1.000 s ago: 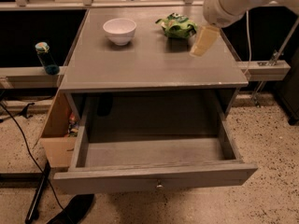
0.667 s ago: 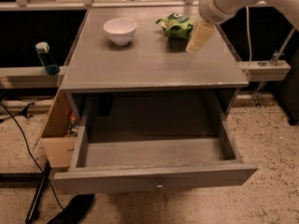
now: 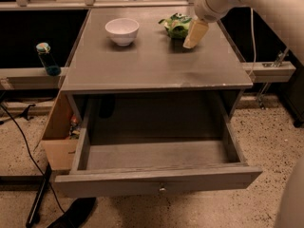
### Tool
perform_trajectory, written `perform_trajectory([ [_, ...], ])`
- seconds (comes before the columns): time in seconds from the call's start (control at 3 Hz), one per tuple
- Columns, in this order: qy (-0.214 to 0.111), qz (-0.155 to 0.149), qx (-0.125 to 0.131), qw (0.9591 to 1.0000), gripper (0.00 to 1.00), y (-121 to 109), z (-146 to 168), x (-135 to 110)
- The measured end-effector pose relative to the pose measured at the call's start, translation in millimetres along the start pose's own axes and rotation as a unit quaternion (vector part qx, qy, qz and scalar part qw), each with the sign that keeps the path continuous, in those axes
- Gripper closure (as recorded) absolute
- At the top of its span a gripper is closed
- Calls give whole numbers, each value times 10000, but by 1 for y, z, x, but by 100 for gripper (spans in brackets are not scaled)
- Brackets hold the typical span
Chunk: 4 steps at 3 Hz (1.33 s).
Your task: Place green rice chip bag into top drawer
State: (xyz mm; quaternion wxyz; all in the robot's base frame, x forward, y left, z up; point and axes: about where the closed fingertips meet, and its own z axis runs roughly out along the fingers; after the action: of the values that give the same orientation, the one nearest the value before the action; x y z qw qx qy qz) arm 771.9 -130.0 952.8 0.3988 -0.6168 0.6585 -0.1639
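Observation:
The green rice chip bag (image 3: 175,25) lies on the grey table top (image 3: 152,61) at the back right. The gripper (image 3: 194,35) hangs from the white arm just to the right of the bag and in front of it, well above the table top. The top drawer (image 3: 156,167) is pulled wide open below the table top, with its small metal knob (image 3: 162,189) at the front, and nothing lies in it.
A white bowl (image 3: 122,31) stands on the table top at the back left. A tan cardboard box (image 3: 59,137) sits against the drawer's left side. A blue bottle (image 3: 47,59) stands on a ledge at the left. A black cable (image 3: 28,148) runs over the floor.
The gripper has moved left and towards the back, closer to the green bag. The bag, the bowl and the drawer have not moved.

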Motion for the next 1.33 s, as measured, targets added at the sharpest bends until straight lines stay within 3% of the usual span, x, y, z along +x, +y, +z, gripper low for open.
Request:
perform_trajectory([
  [0.67, 265, 179, 12, 9995, 0, -12, 51, 20],
  [1.33, 450, 382, -22, 9983, 0, -11, 78, 44],
])
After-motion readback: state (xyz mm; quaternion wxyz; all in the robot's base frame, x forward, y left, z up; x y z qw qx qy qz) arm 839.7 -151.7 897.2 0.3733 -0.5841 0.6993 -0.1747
